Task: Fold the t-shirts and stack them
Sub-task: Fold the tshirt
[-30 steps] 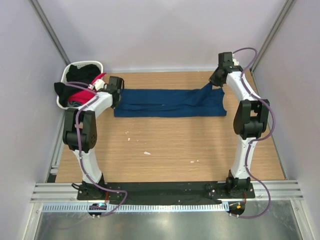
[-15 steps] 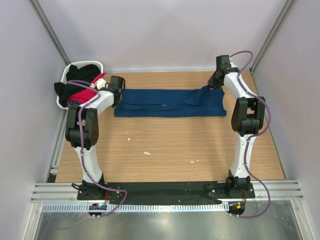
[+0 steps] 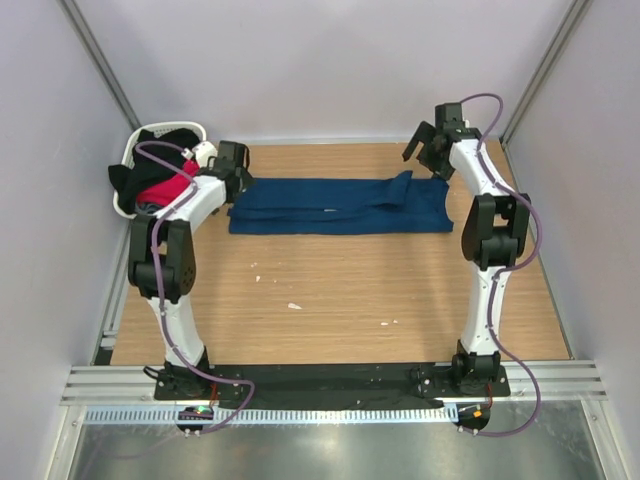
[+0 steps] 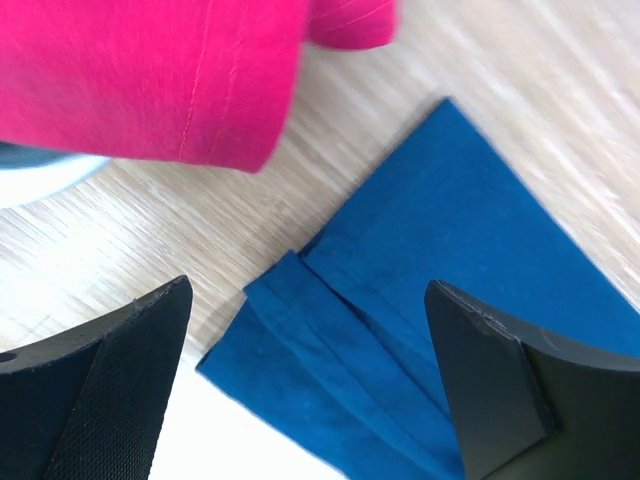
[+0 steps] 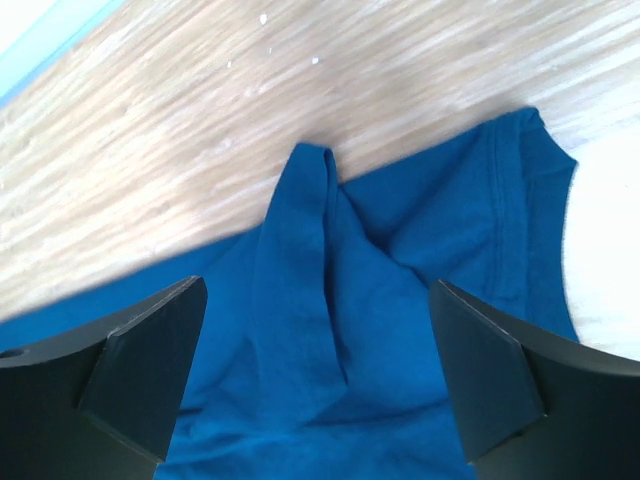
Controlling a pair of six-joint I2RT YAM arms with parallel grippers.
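Left fingers (image 4: 90, 400) and right fingers (image 5: 130, 370) gape wide, empty. Navy t-shirt (image 3: 330, 205) looks limp, light; pinch end corners through all layers.

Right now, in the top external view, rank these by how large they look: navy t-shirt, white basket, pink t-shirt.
1. navy t-shirt
2. white basket
3. pink t-shirt, only partly showing, so its true size is unsure
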